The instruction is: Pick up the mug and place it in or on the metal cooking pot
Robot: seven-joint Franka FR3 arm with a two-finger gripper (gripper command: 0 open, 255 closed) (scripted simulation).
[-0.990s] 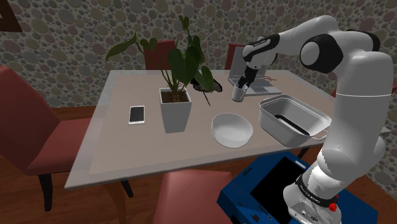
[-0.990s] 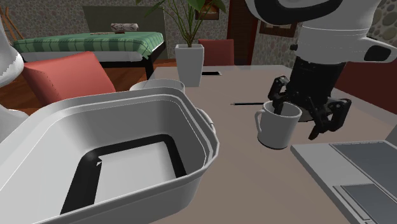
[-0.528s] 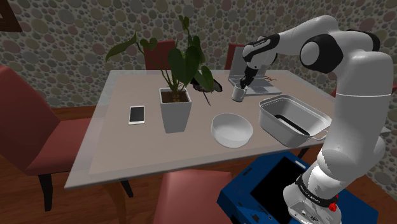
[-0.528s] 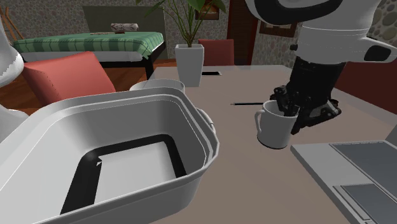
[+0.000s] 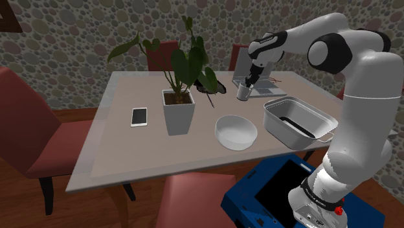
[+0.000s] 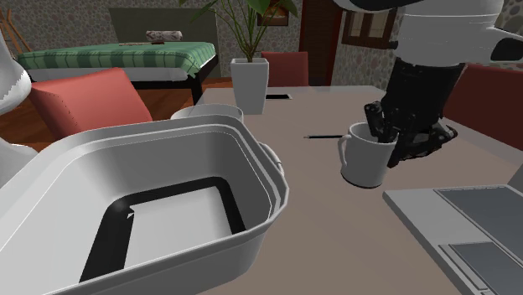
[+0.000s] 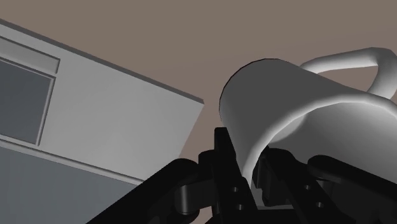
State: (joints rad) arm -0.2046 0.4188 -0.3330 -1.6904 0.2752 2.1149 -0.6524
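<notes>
The gripper point(image 6: 387, 142) is clamped on the mug point(image 6: 366, 157), one finger inside the rim and one outside, on the wall opposite the handle. The wrist view shows that thin wall pinched between the black fingers point(image 7: 222, 172). The mug hangs under the hand, low over the table point(image 6: 318, 172); whether its base touches the table cannot be told.

The hold takes one wall only, so a quick swing might let the mug pivot or slip out. The pot point(image 6: 268, 201) has a tall rim, and a low carry would likely knock the mug's base against it. The laptop point(image 6: 469, 235), just beside the hand, could be clipped by a careless turn.

Counted across the shoulder view from its left:
- One phone point(image 5: 138, 116), well apart from the hand.
- One plant point(image 5: 178, 110), nearer to it.
- One bowl point(image 5: 235, 131), near the hand on the stand's side.
- One mug, in the hand.
- One laptop.
- One pot, near the hand toward the stand.

One pen point(image 6: 327, 135) lies just beyond the mug.
</notes>
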